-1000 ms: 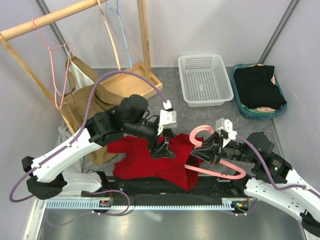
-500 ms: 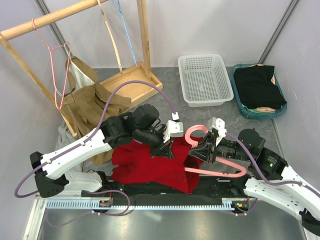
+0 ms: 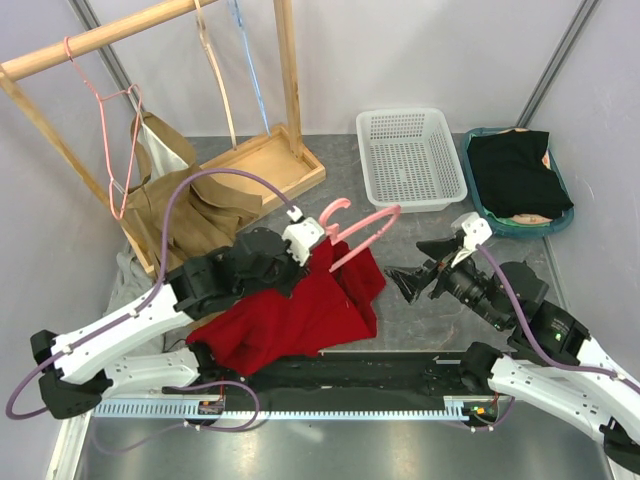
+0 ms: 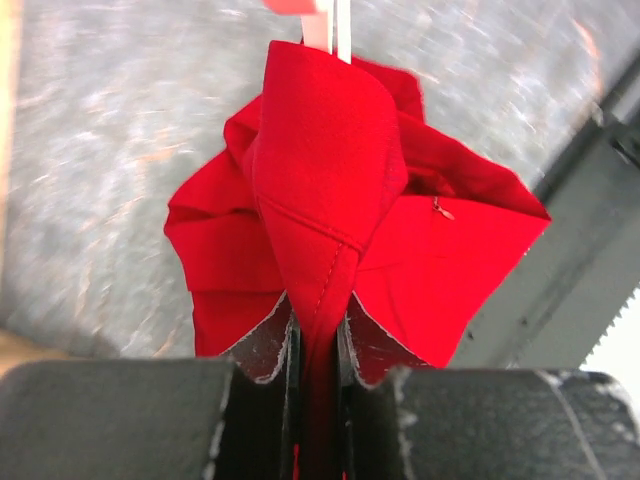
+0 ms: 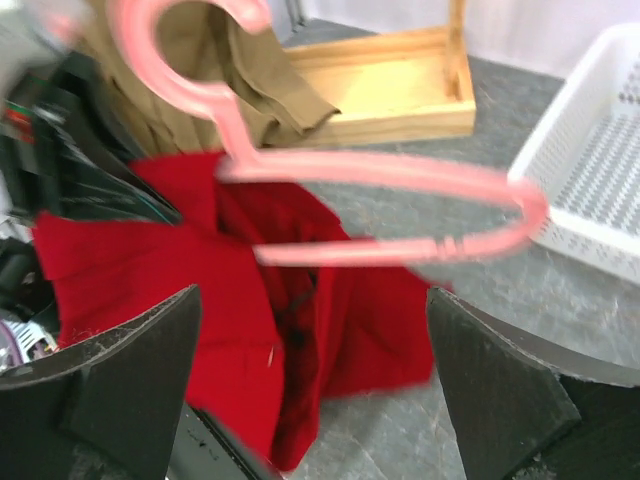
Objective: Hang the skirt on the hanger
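The tabletop (image 3: 410,325) is grey and speckled, like worn stone. At its far left stands a wooden rack (image 3: 288,80) of pale, smooth timber, with a round rail on top and a flat boxed base. A thin pink wire hanger (image 3: 115,130) hangs from the rail. A brown garment (image 3: 180,215) of soft, creased cloth is slumped against the rack's foot.

The skirt (image 3: 300,310) is bright red, matte woven fabric. It lies in a rumpled heap near the front edge of the tabletop, between the two arms, with its upper part drawn up into a peaked fold.

At the back, just right of centre, sits a white plastic basket (image 3: 415,203), rectangular with perforated walls. Beside it is a teal tray (image 3: 478,200) with rounded corners, holding a folded black cloth (image 3: 518,170).

The hanger (image 3: 372,228) is glossy pink plastic, a narrow loop with a curled hook. It is tilted above the skirt, its lower end against the raised red fold. The left end effector carries it along with the skirt.

The left end effector (image 4: 318,340) is clamped on that fold of skirt, and a stitched seam runs down between its dark, rough-edged pads. The right end effector (image 3: 418,265) stands wide apart and empty, just right of the skirt, its blunt black fingers (image 5: 120,390) facing the hanger.
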`<state>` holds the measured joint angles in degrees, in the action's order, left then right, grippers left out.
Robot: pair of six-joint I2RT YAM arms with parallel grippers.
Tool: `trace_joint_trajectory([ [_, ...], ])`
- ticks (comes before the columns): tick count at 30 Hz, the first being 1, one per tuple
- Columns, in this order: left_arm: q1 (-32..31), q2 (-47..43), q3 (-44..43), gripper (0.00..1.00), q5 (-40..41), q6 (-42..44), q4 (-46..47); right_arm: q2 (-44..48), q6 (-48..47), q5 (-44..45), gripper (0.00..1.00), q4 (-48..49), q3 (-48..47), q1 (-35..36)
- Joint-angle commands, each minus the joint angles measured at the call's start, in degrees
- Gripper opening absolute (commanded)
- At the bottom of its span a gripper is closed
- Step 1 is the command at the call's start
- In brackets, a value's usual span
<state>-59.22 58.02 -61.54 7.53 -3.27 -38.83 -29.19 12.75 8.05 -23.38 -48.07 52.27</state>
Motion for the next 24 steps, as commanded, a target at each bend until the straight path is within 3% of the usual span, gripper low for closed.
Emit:
trace_joint_trajectory([
  [1, 0.07, -4.57, -0.86, 0.02, 8.73, -5.61, 4.55, -2.18, 4.37, 3.99, 0.96, -2.55, 1.92, 0.11],
  [5, 0.07, -7.12, -0.69, 0.02, 7.07, -6.49, 4.46, -4.47, 11.23, 4.95, 0.81, -0.19, 9.65, 0.11],
  [6, 0.07, -7.39, -0.69, 0.02, 6.71, -6.84, 4.46, -4.91, 13.68, 4.61, 0.72, 2.69, 13.32, 0.11],
  [9, 0.07, -9.24, -0.16, 0.02, 5.31, -7.45, 4.38, -5.53, 17.55, 3.37, 0.61, 11.03, 20.09, 0.11],
  [12, 0.07, -11.17, 0.72, 0.02, 4.16, -8.25, 4.29, -6.05, 19.50, 2.84, 0.56, 20.78, 26.25, 0.11],
  [17, 0.07, -13.10, 2.21, 0.02, 1.44, -9.30, 4.20, -9.30, 20.91, 3.90, 0.56, 36.01, 32.60, 0.11],
  [20, 0.07, -14.07, 2.56, 0.02, 0.82, -9.74, 4.20, -13.86, 20.73, 3.64, 0.62, 46.63, 35.32, 0.11],
  [24, 0.07, -14.60, 2.74, 0.02, 0.38, -10.00, 4.20, -24.39, 20.64, 0.92, 0.65, 54.91, 35.94, 0.02],
])
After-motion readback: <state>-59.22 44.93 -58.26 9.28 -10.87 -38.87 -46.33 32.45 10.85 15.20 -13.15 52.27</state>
